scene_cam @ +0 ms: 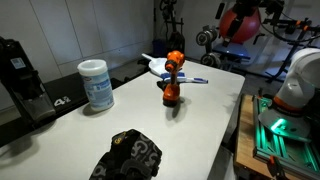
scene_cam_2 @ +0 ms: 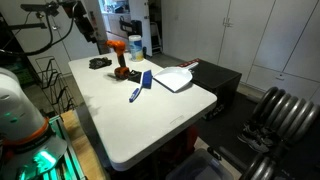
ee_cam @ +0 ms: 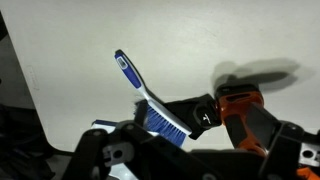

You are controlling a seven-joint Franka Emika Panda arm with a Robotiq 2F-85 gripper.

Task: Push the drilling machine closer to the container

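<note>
The drilling machine (scene_cam: pixel 173 78), a small upright orange drill with black parts, stands mid-table in both exterior views (scene_cam_2: pixel 118 62). It fills the lower right of the wrist view (ee_cam: pixel 245 115). The container (scene_cam: pixel 96 84), a white tub with a pale blue label, stands apart from the drill along the table and shows behind it in an exterior view (scene_cam_2: pixel 134 47). My gripper (ee_cam: pixel 190 160) shows only as dark blurred parts along the bottom of the wrist view, above the drill. Its jaws are not clear. I can make it out near the top of the exterior views.
A blue-handled brush (ee_cam: pixel 145 95) and a white dustpan (scene_cam_2: pixel 172 78) lie just beside the drill. A black lumpy object (scene_cam: pixel 128 155) sits near one table edge. A black boxy machine (scene_cam: pixel 20 80) stands beyond the tub. The robot base (scene_cam: pixel 300 80) is beside the table.
</note>
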